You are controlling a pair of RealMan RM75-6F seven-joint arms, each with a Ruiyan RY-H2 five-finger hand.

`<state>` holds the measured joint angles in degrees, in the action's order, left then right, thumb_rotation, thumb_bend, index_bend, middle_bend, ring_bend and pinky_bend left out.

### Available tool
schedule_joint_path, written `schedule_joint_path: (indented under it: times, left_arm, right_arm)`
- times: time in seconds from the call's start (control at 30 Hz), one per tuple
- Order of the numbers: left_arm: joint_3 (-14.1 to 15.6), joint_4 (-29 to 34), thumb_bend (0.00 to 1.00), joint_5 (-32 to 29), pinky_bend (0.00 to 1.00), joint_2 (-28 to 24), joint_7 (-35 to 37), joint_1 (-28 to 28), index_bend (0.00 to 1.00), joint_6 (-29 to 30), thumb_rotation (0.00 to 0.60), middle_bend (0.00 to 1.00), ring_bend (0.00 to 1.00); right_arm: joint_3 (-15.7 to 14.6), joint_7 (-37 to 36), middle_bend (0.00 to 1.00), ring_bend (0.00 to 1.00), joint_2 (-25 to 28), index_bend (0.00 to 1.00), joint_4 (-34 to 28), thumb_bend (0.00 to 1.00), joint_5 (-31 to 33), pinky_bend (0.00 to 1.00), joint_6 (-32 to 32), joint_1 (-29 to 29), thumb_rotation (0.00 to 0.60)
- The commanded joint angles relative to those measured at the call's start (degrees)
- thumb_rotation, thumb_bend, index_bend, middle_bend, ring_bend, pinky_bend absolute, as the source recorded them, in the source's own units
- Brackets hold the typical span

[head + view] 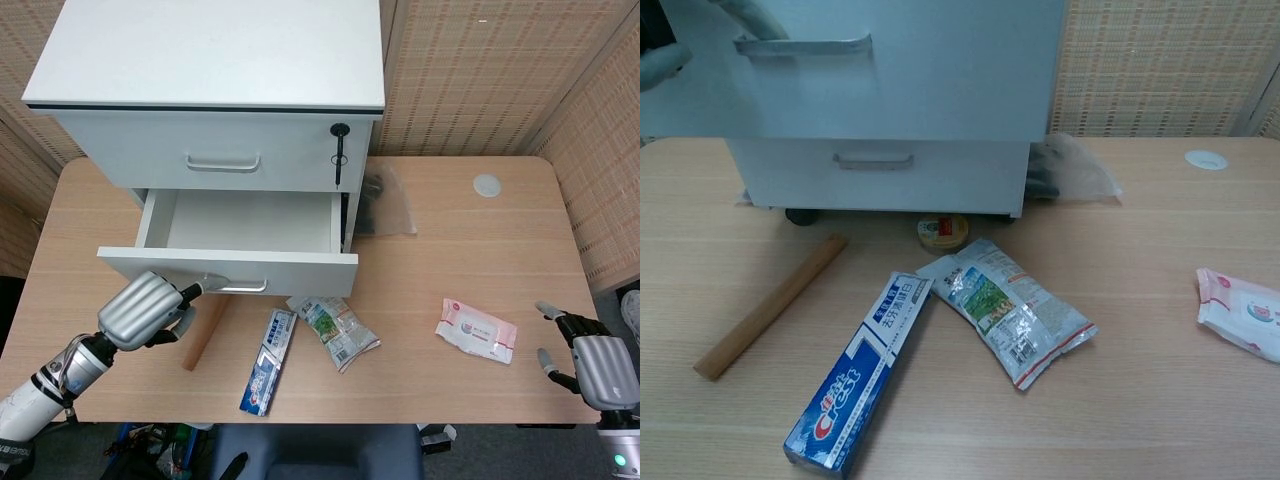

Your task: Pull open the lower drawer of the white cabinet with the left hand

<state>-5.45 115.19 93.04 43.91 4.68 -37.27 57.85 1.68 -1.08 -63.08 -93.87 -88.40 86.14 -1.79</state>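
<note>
The white cabinet [215, 60] stands at the back left of the table. Its lower drawer [230, 268] is pulled well out, and the inside [250, 218] looks bare. My left hand [143, 309] is at the drawer front's left end, fingers hooked on the left end of the metal handle [238, 287]. In the chest view the drawer front [940, 60] looms at the top with its handle [802, 45], and my left hand [662, 62] shows only at the upper left edge. My right hand [592, 363] rests at the table's front right corner, fingers apart, holding nothing.
In front of the drawer lie a wooden stick [203, 335], a toothpaste box [268, 361] and a snack packet [334, 326]. A pink wipes pack [476, 330] is to the right. A small round tin [942, 232] sits under the cabinet, below another drawer front [875, 175]. A clear bag [388, 203] is beside it.
</note>
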Motion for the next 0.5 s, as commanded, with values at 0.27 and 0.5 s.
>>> schedule_joint_path:
  times: [0.27, 0.5]
  left_arm:
    - [0.47, 0.98, 0.66, 0.92, 1.0, -0.83, -0.41, 1.17, 0.18, 0.9, 0.6, 0.9, 0.94]
    - [0.85, 1.62, 0.66, 1.85, 1.0, -1.41, -0.75, 1.93, 0.18, 1.36, 0.6, 0.9, 0.94]
  right_arm:
    - [-0.03, -0.14, 0.31, 0.3, -0.02, 0.2, 0.09, 0.33, -0.06, 0.31, 0.08, 0.05, 0.6]
    - [-0.11, -0.19, 0.31, 0.3, -0.08, 0.2, 0.15, 0.33, -0.14, 0.31, 0.21, 0.15, 0.6]
